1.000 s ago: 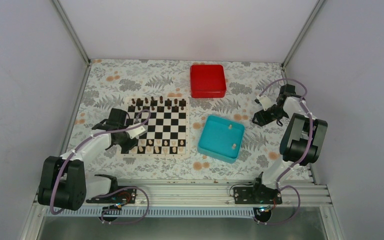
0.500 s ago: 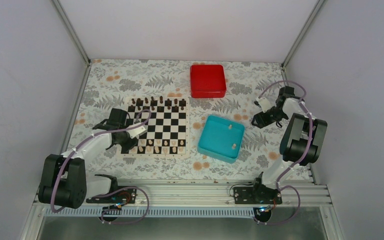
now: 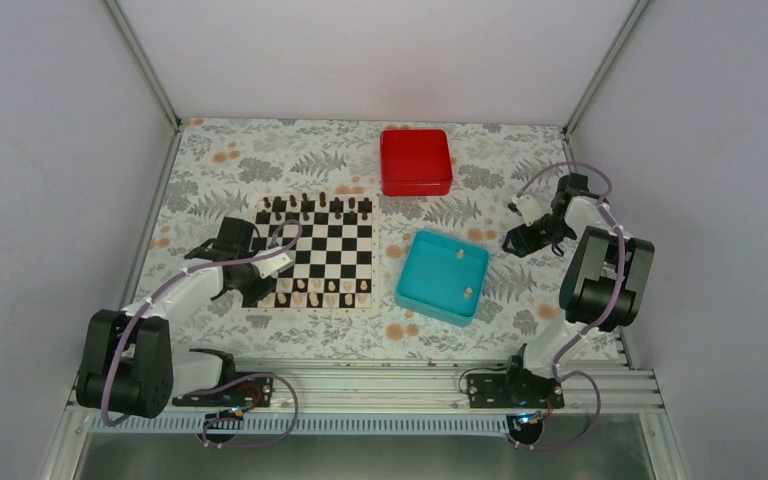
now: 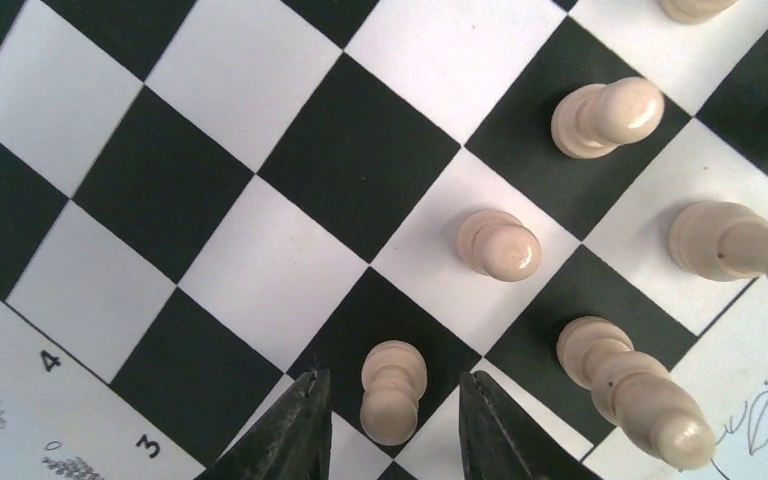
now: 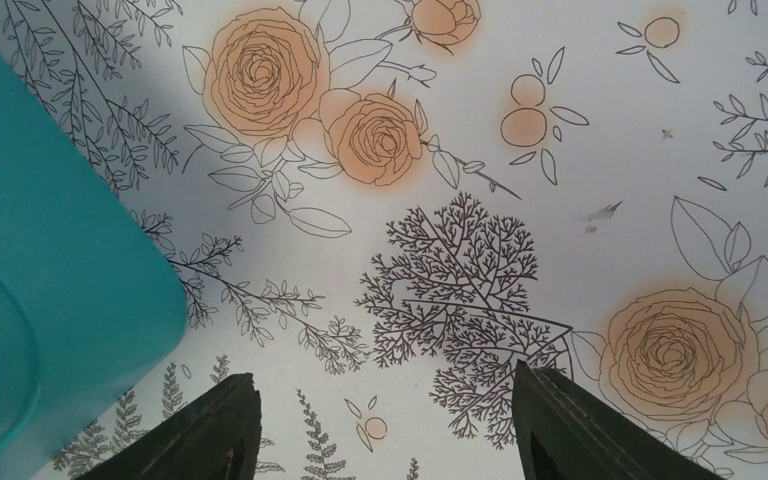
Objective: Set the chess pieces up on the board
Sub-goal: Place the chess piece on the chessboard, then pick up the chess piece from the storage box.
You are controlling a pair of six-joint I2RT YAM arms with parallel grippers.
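The board lies left of centre, with dark chessmen on its far row and pale chess pieces along its near rows. My left gripper hovers low over the board's near left corner. In the left wrist view it is open around a cream pawn that stands upright on a black square, with a gap on each side. Other pale pieces stand to its right. My right gripper is open over bare tablecloth, holding nothing.
A teal tray right of the board holds two pale pieces; its corner shows left of my right fingers. A red box sits at the back. The board's numbered border is near my left fingers.
My left gripper's jaws have parted, leaving the pawn standing free on its square. The right gripper has stayed still beside the teal tray.
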